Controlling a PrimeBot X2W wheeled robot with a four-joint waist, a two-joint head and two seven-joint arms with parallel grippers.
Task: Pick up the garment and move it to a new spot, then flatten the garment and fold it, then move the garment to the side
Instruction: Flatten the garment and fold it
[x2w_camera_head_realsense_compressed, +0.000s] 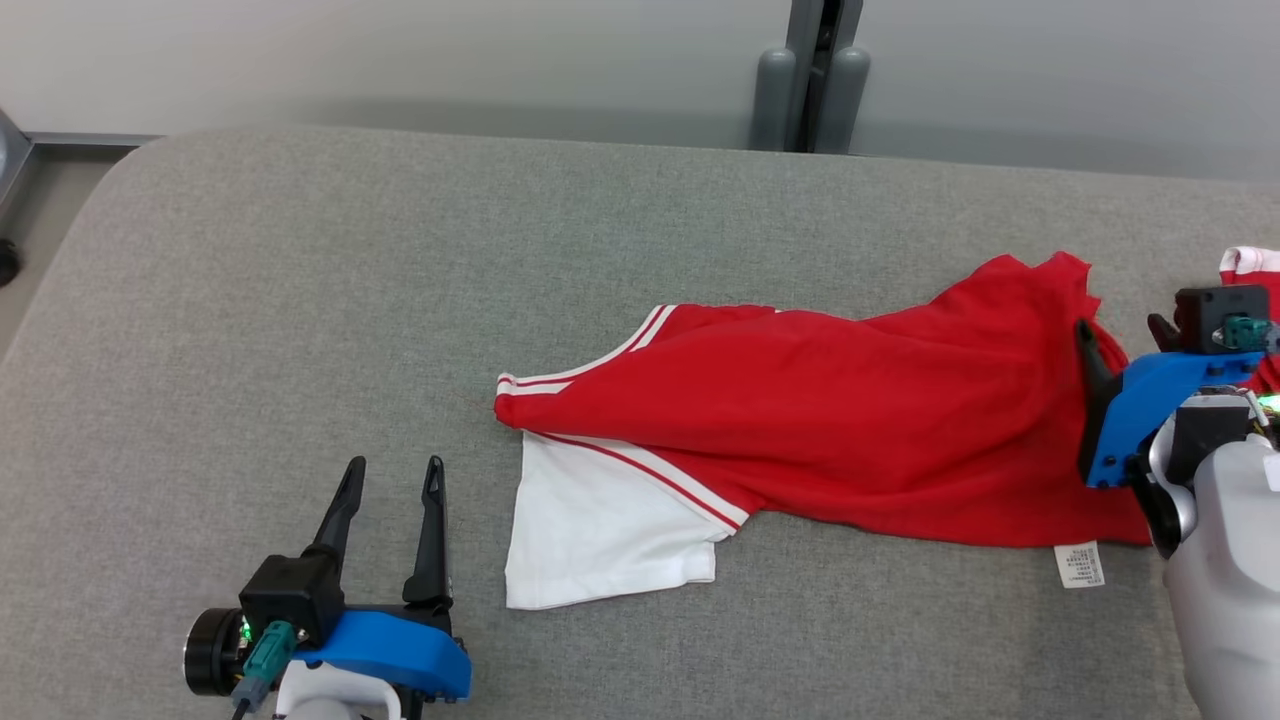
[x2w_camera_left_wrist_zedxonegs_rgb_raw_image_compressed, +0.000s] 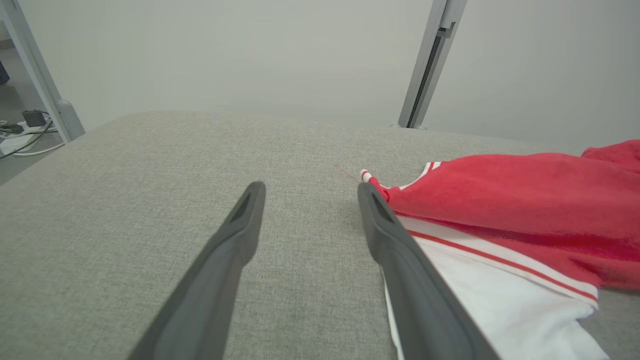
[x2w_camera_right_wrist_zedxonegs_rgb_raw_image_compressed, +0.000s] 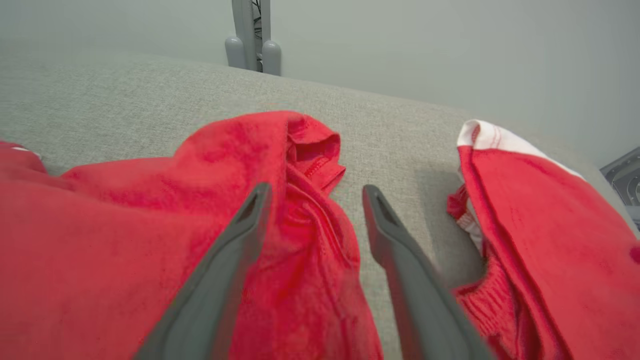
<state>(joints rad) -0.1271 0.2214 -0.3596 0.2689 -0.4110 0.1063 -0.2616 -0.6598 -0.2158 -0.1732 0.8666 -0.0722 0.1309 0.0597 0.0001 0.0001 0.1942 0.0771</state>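
garment (x2w_camera_head_realsense_compressed: 850, 420) in red, crumpled on grey padded surface (x2w_camera_head_realsense_compressed: 400, 250), right of middle; white sleeve (x2w_camera_head_realsense_compressed: 600, 520) with red stripes at its near left end, small label (x2w_camera_head_realsense_compressed: 1080, 565) at near right edge. left gripper (x2w_camera_head_realsense_compressed: 395, 462) at lower left, jaws spread, nothing between, tips over bare surface just beside white sleeve. right gripper (x2w_camera_right_wrist_zedxonegs_rgb_raw_image_compressed: 316, 189) at garment's right end, jaws spread, one finger on red cloth, other over grey surface, bunched red fold between, not pinched.

Open worktop (x2w_camera_head_realsense_compressed: 300, 300) is found left of and beyond the garment (x2w_camera_head_realsense_compressed: 850, 430); a post (x2w_camera_head_realsense_compressed: 820, 75), grey and opaque, is seen behind it.
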